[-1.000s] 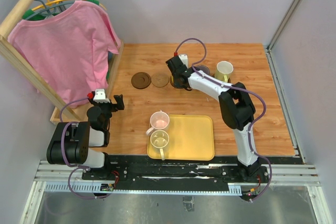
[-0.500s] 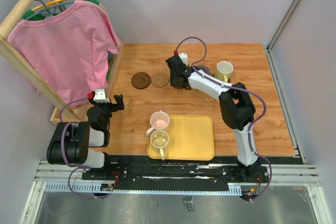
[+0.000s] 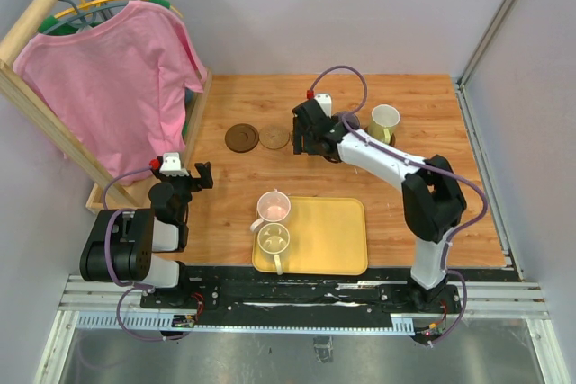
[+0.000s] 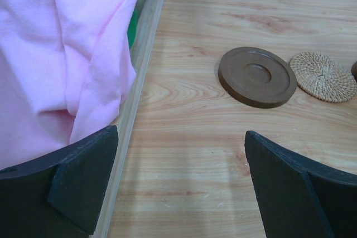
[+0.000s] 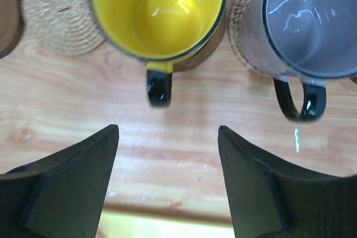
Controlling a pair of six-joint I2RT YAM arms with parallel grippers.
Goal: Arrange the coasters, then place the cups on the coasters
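Wooden tabletop's [image 3: 423, 186] far edge had yellow mug [image 5: 159, 9] and grey mug [image 5: 312, 20] on coasters [image 5: 242, 4], two coasters [image 3: 241, 138] bare, two mugs [image 3: 274, 207] waited at tray [image 3: 333, 236]; left gripper [image 4: 181, 133] and right gripper [image 5: 167, 137] jaws spread, empty.

The right arm [image 3: 382, 161] and the left arm [image 3: 130, 245] are built of glossy white links and black joint housings. A thin grey-purple cable [image 3: 340, 67] loops along each. A small white block [image 3: 169, 165] with a red dot tops each wrist. The fingers [image 5: 72, 188] are matte black, flat-faced wedges.
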